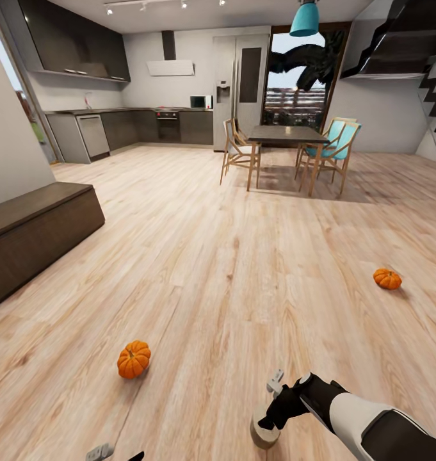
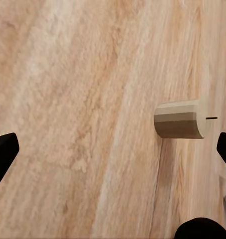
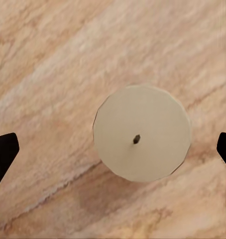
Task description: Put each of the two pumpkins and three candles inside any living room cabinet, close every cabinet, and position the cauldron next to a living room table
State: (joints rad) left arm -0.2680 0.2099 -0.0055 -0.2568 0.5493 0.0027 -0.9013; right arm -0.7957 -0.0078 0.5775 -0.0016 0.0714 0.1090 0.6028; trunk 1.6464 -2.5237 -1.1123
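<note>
Along the left wall runs the long, low, dark brown wooden cabinet (image 1: 38, 234), its fronts shut as far as I can see, well apart from everything on the pale plank floor (image 1: 230, 256). Nearer, a squat bright orange ribbed pumpkin with a dark stem (image 1: 134, 358) sits on the boards. The left gripper (image 2: 113, 149) hangs over bare floor with its dark fingertips (image 2: 3, 154) spread wide and nothing between them; its camera catches the candle side-on.

Further right, a short, pale beige cylindrical candle with a tiny dark wick (image 3: 141, 138) stands upright on the floor, and the right gripper (image 3: 113, 149) hovers straight above it, fingers (image 3: 2, 152) opened wide, the candle sitting a little off-centre between them. A second orange pumpkin (image 1: 387, 278) lies far off to the right.

The step looks like picking up this candle. I'd nudge the wrist so the wick sits midway between the tips, come straight down until the pads flank the wax below the rim, then close gently so it doesn't tip or roll.
</note>
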